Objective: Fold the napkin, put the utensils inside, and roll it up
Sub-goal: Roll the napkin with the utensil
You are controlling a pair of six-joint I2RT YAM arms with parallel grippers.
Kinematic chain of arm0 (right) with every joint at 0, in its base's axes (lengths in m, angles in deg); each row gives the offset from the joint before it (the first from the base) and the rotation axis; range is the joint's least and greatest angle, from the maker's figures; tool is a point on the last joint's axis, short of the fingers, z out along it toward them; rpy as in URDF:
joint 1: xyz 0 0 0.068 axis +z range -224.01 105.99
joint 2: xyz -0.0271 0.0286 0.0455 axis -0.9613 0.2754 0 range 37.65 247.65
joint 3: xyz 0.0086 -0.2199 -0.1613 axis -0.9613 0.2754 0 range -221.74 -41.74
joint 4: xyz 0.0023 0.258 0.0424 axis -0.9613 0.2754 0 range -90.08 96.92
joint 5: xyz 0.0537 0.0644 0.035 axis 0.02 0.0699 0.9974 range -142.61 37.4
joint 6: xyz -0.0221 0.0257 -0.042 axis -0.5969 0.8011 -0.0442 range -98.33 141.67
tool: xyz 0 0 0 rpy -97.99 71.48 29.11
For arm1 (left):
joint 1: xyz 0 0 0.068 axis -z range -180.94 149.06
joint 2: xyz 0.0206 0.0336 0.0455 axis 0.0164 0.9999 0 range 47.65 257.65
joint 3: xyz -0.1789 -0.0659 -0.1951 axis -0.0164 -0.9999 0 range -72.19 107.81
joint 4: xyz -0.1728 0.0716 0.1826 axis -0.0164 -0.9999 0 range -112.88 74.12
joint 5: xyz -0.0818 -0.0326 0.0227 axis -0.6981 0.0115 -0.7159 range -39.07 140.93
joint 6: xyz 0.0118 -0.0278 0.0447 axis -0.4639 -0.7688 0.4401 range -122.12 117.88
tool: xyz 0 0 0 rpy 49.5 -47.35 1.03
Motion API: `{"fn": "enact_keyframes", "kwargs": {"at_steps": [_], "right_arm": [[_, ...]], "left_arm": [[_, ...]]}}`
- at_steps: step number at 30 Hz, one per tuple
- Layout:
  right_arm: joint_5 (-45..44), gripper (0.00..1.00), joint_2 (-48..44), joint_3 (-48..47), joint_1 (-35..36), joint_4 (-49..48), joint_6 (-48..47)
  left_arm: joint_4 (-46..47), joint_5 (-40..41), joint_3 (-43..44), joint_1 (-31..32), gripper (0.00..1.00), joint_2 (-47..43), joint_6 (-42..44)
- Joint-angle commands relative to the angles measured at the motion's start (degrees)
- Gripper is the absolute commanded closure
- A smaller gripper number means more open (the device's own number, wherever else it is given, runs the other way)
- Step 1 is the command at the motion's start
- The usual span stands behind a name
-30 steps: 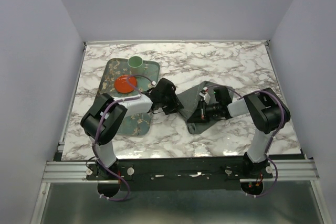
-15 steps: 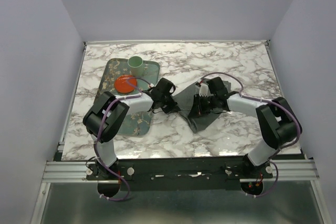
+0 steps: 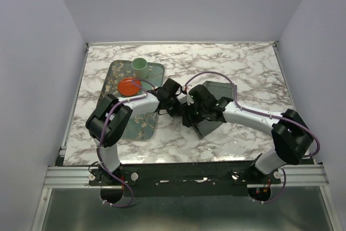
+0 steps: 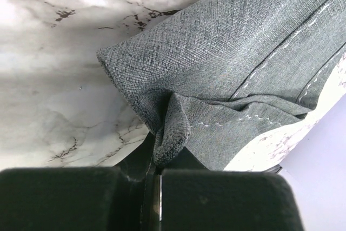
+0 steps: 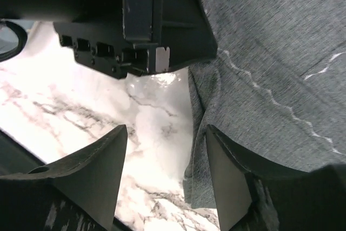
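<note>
Up close, left hand (image 4: 154,172) pinches a napkin (image 4: 243,63) fold hidden overhead.

A white desk (image 3: 243,63) with a marble look and grey-brown veins sits boxed in by plain, pale lavender panels: a back wall (image 3: 184,4), a left wall (image 3: 32,79) and a right wall (image 3: 324,52). A silver metal rail (image 3: 184,176) runs along the desk's near edge. The light is soft and even, and the desktop shines.

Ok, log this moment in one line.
stage: folding napkin | left gripper: shut on napkin corner | right gripper: open, empty, over napkin edge | utensils: not in view
</note>
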Motion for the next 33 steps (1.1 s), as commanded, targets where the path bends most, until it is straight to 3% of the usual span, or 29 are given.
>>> {"fn": "enact_keyframes", "kwargs": {"at_steps": [1, 5, 21, 27, 31, 33], "right_arm": [[-13.48, 0.3, 2.21, -1.18, 3.23, -0.8, -2.59], [-19.55, 0.29, 3.36, -0.57, 5.87, -1.77, -3.99], [-26.23, 0.36, 11.35, 0.31, 9.57, -8.01, -4.79], [-29.24, 0.49, 13.37, 1.1, 9.65, -8.54, -4.17], [-26.51, 0.79, 14.61, 1.36, 9.57, -8.63, -2.77], [-23.28, 0.87, 14.87, 1.8, 8.87, -8.98, -1.45]], "left_arm": [[-2.76, -1.64, 1.28, 0.35, 1.0, -0.71, -0.93], [-3.12, -1.64, 1.37, 0.26, 1.0, -0.54, -0.58], [-2.94, -3.75, 1.19, -0.88, 1.0, -0.1, -1.81], [-2.76, -4.54, 0.84, -1.5, 1.0, -0.18, -1.55], [-1.89, -4.89, 0.31, -1.76, 1.0, -0.27, -0.32], [-0.58, -5.94, -0.56, -1.94, 1.0, -0.27, 0.29]]}}
